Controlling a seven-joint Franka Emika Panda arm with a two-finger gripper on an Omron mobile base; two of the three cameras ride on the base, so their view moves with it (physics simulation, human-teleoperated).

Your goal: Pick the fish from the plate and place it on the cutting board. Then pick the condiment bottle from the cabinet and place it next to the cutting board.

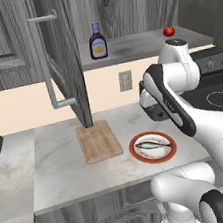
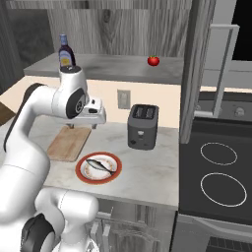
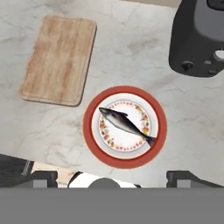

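Note:
The grey-blue fish (image 3: pixel 127 126) lies diagonally across the white middle of the red-rimmed plate (image 3: pixel 89 127), straight below my gripper (image 3: pixel 116 179). The jaws stand wide open and well above it, holding nothing. On the counter the fish (image 1: pixel 153 145) and plate (image 1: pixel 134 150) sit just right of the wooden cutting board (image 1: pixel 99 141), which is bare. The condiment bottle (image 1: pixel 97 42), dark with a blue cap, stands upright on the cabinet's grey shelf (image 1: pixel 134 47), right of the open door (image 1: pixel 65 59). From the right side I see the fish (image 2: pixel 101 166), board (image 2: pixel 69 142) and bottle (image 2: pixel 65 54).
A dark toaster (image 2: pixel 142 127) stands behind the plate on the right. A red tomato (image 2: pixel 153 61) rests on the shelf right of the bottle. The black stovetop (image 2: pixel 216 172) adjoins the counter's right end. The open door's bar handle (image 1: pixel 46 67) hangs above the board's left.

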